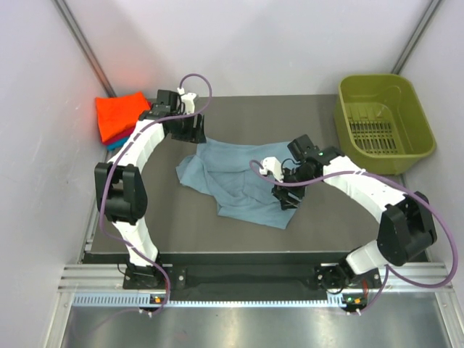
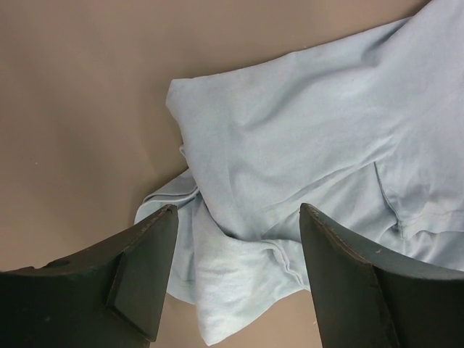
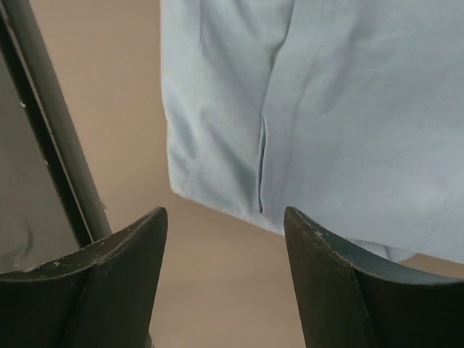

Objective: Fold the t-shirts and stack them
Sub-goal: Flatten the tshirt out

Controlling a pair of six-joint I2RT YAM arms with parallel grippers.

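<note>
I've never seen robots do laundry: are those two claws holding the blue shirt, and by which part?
Nothing is held. The left gripper and the right gripper both hang open above the grey-blue t-shirt, pinching no cloth.

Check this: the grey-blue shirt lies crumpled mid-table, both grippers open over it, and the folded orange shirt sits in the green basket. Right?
Not quite. The top view shows the folded orange shirt at the far left corner of the table, outside the green basket. The rest holds.
</note>
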